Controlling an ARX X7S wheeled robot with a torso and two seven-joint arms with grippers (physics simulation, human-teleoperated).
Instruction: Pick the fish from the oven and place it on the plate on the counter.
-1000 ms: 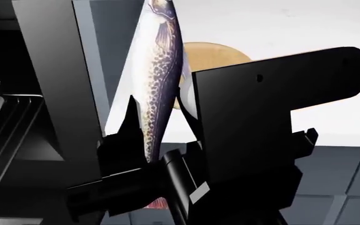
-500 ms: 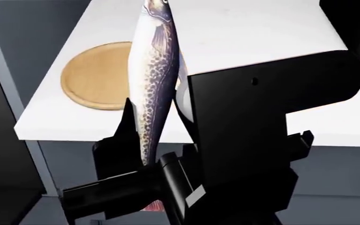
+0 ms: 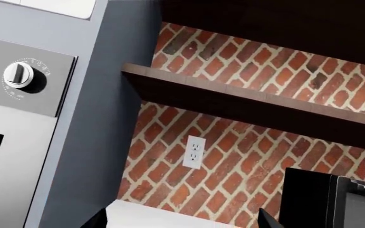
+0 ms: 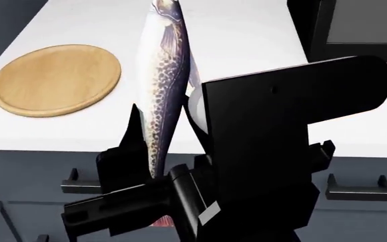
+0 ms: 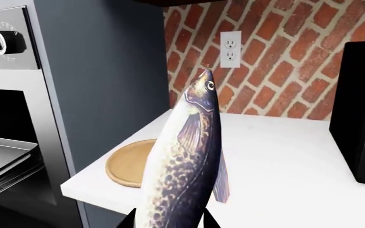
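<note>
My right gripper (image 4: 161, 154) is shut on the fish (image 4: 163, 75) low on its body, near the tail. The fish stands upright, head up, speckled back and pale belly showing. In the head view it hangs in front of the white counter (image 4: 247, 40), to the right of the round wooden plate (image 4: 56, 79). In the right wrist view the fish (image 5: 186, 161) rises from the right gripper (image 5: 168, 221), with the plate (image 5: 127, 164) behind it at the counter's (image 5: 277, 166) near corner. The oven (image 5: 5, 118) stands open at the left with its tray (image 5: 2, 152). My left gripper (image 3: 182, 222) is open and empty, facing the brick wall.
A black box-shaped appliance (image 4: 362, 25) sits on the counter at the back right. Grey-blue drawers with dark handles (image 4: 355, 194) run below the counter. A wall outlet (image 5: 231, 49) and a dark shelf (image 3: 233, 97) are on the brick wall. The oven's control knob (image 3: 19, 75) is near my left arm.
The head view has swung right: the plate has slid to the left of the fish, and the black appliance and drawer handles have come into view. The fish stays in my right gripper.
</note>
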